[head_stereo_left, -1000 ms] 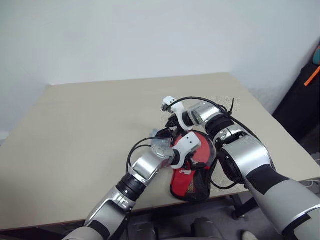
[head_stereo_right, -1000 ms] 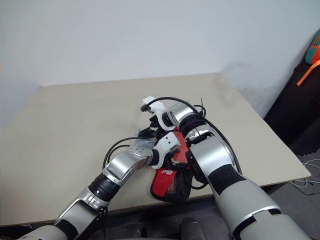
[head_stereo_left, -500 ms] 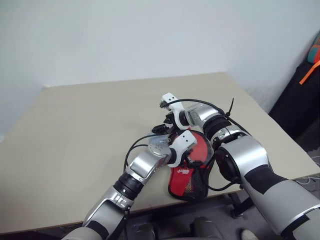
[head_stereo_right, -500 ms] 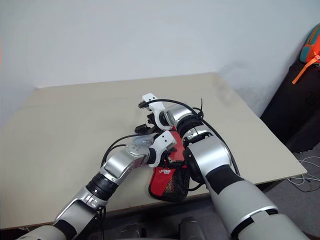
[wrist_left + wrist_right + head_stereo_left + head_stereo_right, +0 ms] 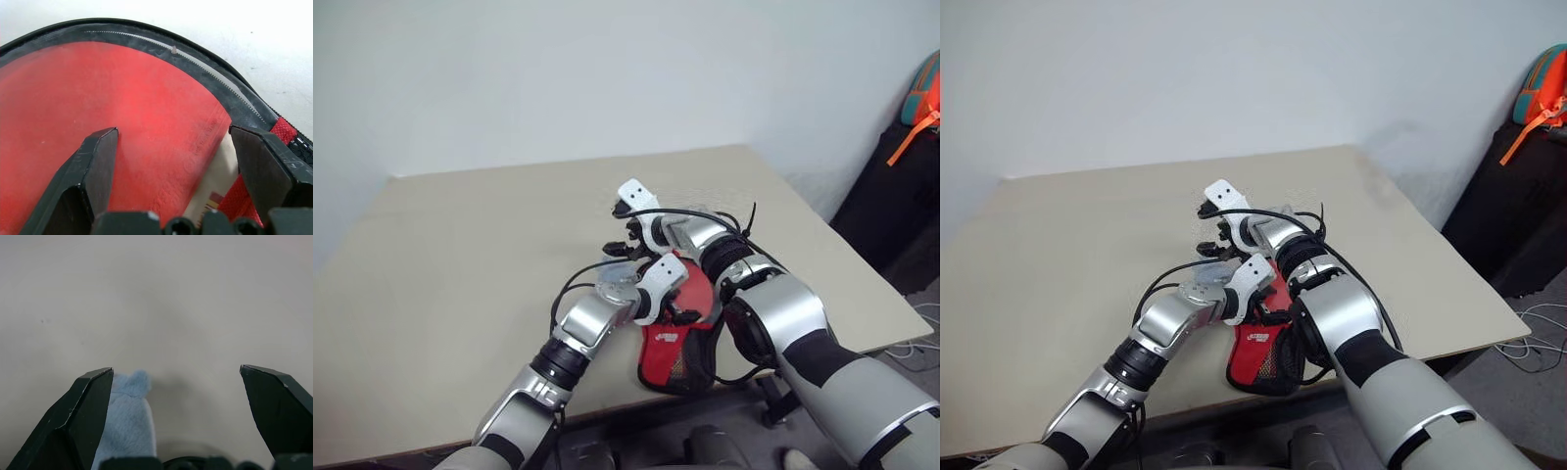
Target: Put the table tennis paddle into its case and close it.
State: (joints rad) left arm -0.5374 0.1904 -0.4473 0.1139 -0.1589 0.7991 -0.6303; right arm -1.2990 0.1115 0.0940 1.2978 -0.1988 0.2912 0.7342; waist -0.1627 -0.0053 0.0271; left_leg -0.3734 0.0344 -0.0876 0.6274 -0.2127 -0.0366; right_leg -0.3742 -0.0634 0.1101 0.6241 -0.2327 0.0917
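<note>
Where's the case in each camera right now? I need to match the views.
Head views: the case lies at the near edge of the table, under the left gripper.
Left wrist view: its black zip rim arcs around the red face of the paddle, beyond the open gripper.
Right wrist view: looks at the table.
Shared landmark: the paddle's red face.

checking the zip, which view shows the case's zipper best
The left wrist view: the zipper curves in close-up along the case rim, its teeth plain, around the red paddle face. The eye views show the case small, half hidden by the arms. The right wrist view faces the table and a light blue plush item.
</note>
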